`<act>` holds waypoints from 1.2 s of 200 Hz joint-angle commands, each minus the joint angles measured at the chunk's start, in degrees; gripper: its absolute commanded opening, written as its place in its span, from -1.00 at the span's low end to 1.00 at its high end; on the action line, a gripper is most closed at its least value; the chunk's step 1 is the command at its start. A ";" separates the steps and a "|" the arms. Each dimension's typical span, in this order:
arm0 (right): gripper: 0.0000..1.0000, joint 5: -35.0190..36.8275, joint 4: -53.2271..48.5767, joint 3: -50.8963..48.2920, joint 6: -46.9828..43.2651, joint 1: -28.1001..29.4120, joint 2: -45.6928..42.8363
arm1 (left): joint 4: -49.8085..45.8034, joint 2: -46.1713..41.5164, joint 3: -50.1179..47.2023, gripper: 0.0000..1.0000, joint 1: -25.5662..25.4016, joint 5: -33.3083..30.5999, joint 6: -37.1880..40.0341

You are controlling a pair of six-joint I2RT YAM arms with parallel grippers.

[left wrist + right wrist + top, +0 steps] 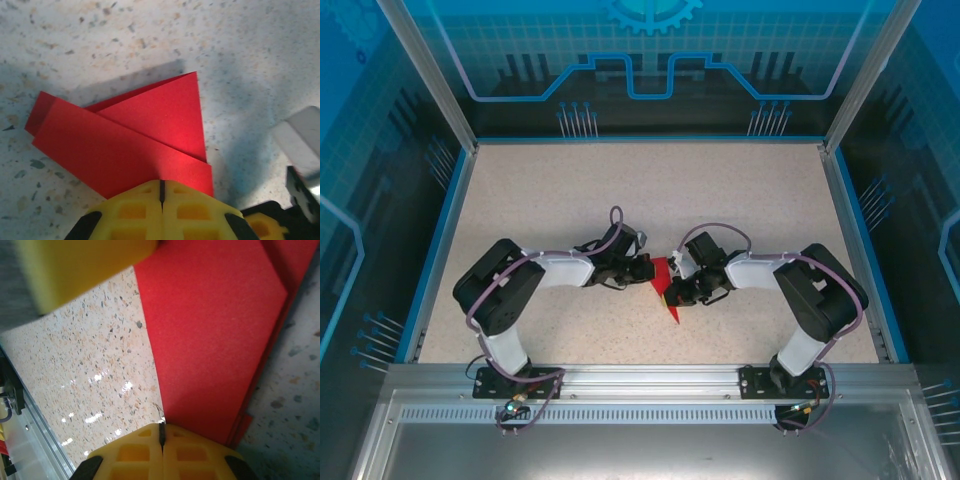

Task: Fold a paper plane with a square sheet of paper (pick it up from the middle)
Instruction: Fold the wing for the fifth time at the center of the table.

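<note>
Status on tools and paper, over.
Copy: left tool shut, right tool shut, both at paper edge. Paper part-folded, on table. Nothing in the way.

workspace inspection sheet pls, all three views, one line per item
surface: speckled beige table, no damage seen
job's things: red paper, partly folded in layers, on the table between the arms
clutter: nothing seen
grippers: left gripper and right gripper both shut, tips at the paper's edges; pinching or pressing, cannot tell
cables: purple cables loop along both arms, off the paper
surroundings: blue-printed clear walls, metal rail at the near edge
</note>
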 commanded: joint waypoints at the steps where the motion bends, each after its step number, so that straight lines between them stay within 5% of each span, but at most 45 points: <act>1: -1.00 2.69 -6.48 -2.30 0.53 -0.45 -0.74 | 0.80 1.75 0.25 -0.99 -0.21 0.30 -0.66; 41: -1.00 2.48 -6.63 1.17 -0.07 0.23 -2.60 | -0.30 3.18 0.06 -1.00 -0.22 -0.44 -0.38; 115: -1.00 4.90 -4.71 9.62 0.55 2.01 6.60 | -3.94 5.19 1.27 -1.00 -0.23 -2.28 0.76; 240: -1.00 5.48 2.32 5.44 2.24 1.32 0.34 | -8.97 6.13 4.37 -1.00 -0.21 -4.33 4.45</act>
